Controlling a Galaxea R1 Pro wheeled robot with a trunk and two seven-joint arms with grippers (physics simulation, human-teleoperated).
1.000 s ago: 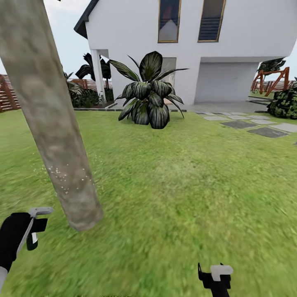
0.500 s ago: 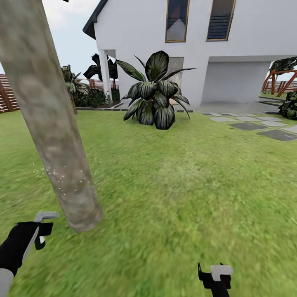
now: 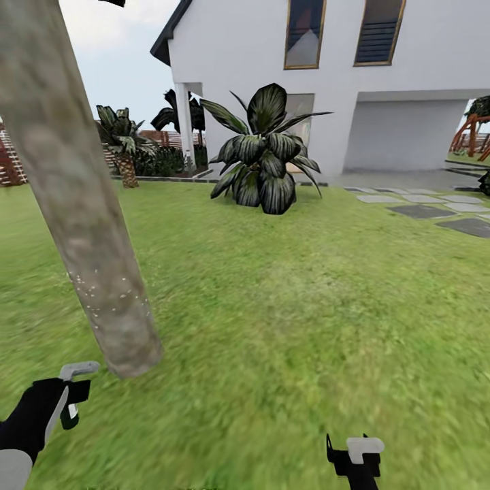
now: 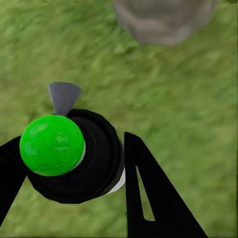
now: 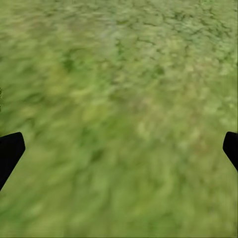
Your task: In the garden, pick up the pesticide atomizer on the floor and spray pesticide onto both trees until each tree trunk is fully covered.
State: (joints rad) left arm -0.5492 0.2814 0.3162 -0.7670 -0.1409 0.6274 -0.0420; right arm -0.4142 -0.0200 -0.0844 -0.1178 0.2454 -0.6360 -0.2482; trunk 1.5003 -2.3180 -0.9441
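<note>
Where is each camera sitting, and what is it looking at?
Head view: up on the robot's head, looking forward and down over the lawn at a tree trunk; both grippers show low.
Left wrist view: by the left gripper, looking along black fingers holding the atomizer.
Right wrist view: by the right gripper, looking down at grass.
Head and left wrist views share the trunk's base.

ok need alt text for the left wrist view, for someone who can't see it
The left gripper is clamped on a black atomizer with a bright green cap and a grey nozzle, held over blurry green grass. The base of a grey-tan tree trunk stands just beyond it.
</note>
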